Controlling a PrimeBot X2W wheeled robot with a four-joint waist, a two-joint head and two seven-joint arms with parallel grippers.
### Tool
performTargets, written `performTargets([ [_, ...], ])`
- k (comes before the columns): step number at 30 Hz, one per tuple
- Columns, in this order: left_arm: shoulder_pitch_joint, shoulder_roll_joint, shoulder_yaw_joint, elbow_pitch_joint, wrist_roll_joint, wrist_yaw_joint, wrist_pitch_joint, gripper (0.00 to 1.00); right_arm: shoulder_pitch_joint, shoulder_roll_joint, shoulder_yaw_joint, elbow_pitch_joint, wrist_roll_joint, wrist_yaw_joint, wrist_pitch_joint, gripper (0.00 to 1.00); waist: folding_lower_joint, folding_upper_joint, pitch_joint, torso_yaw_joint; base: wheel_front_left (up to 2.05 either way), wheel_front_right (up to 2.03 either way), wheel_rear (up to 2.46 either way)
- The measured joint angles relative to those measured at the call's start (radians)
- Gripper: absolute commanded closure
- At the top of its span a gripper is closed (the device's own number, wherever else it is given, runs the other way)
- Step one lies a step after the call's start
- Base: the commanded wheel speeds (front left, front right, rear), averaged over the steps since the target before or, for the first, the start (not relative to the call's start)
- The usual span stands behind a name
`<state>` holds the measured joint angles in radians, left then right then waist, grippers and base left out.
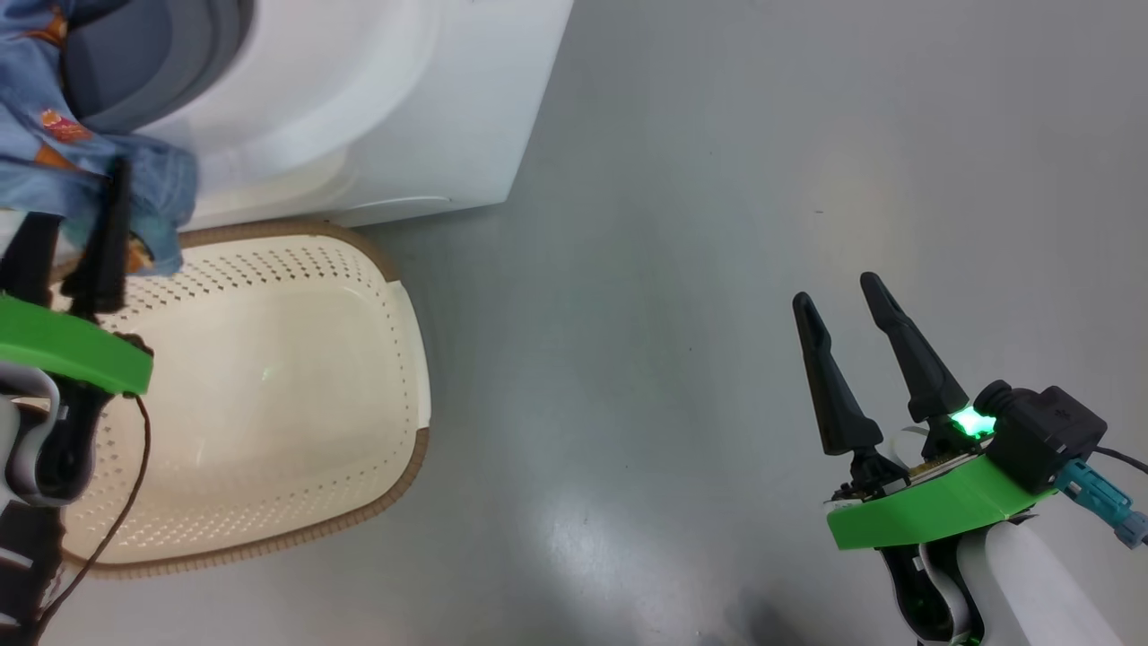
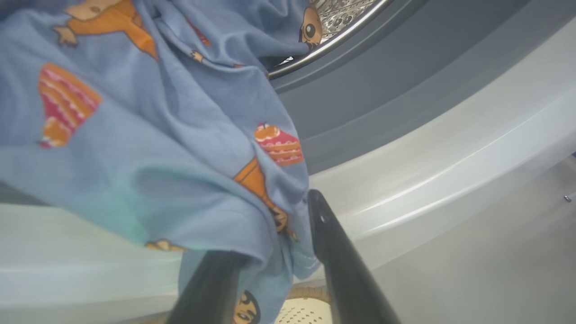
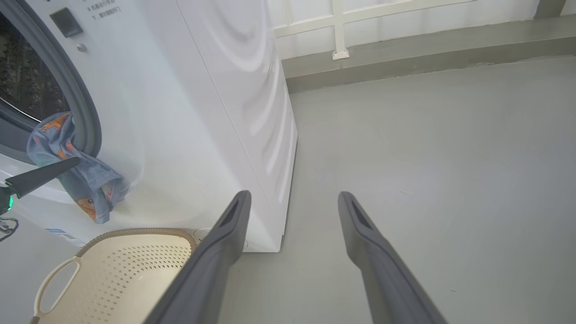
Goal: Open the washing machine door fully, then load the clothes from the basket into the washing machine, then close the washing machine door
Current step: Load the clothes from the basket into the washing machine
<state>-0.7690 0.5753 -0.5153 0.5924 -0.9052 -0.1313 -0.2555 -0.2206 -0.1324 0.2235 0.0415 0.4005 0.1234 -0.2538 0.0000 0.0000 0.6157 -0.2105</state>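
Observation:
The white washing machine (image 1: 404,108) stands at the upper left, its opening uncovered; the door is out of view. A light blue printed garment (image 2: 157,157) hangs out of the steel drum (image 2: 342,18) over the grey seal (image 2: 382,90) and down the front. My left gripper (image 1: 76,193) is at this garment (image 1: 54,152) with its fingers apart; the cloth drapes over one finger and lies between both. Below it, the cream basket (image 1: 395,484) holds nothing. My right gripper (image 1: 834,292) hovers open over bare floor to the right, holding nothing.
Grey floor stretches right of the machine (image 3: 202,112) and the basket (image 3: 135,234). A wall base with a white frame (image 3: 337,27) runs along the back. A small blue label (image 3: 63,234) sits low on the machine's front. A brown cable (image 1: 134,467) hangs by my left wrist.

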Motion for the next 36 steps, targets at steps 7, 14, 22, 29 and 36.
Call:
performTargets([
  [7,0.0,-0.004,0.004,-0.002,-0.002,0.0,0.0,1.0,0.0,0.0,0.0,0.0,0.0,0.0,0.0,0.0,0.0,0.0,-0.012,-0.002,0.0,0.0,0.0],
  [14,0.044,-0.013,0.043,-0.065,-0.002,0.0,0.0,1.0,0.001,0.001,-0.003,0.001,0.0,0.0,0.0,0.0,0.0,0.0,-0.033,0.004,0.0,0.0,0.0],
  [22,0.082,-0.025,0.13,-0.185,0.021,0.0,0.0,1.0,0.001,0.001,-0.005,0.001,0.0,0.0,0.0,0.0,0.0,0.0,-0.058,0.025,0.0,0.0,0.0],
  [29,0.077,-0.016,0.192,-0.203,0.052,0.0,0.0,1.0,0.001,0.003,-0.004,0.003,0.0,0.0,0.0,0.0,0.0,0.0,-0.068,0.035,0.0,0.0,0.0],
  [36,-0.027,-0.011,0.196,-0.085,0.109,0.0,0.0,1.0,0.001,0.006,0.0,0.004,0.0,0.0,0.0,0.0,0.0,0.0,-0.055,0.032,0.0,0.0,0.0],
])
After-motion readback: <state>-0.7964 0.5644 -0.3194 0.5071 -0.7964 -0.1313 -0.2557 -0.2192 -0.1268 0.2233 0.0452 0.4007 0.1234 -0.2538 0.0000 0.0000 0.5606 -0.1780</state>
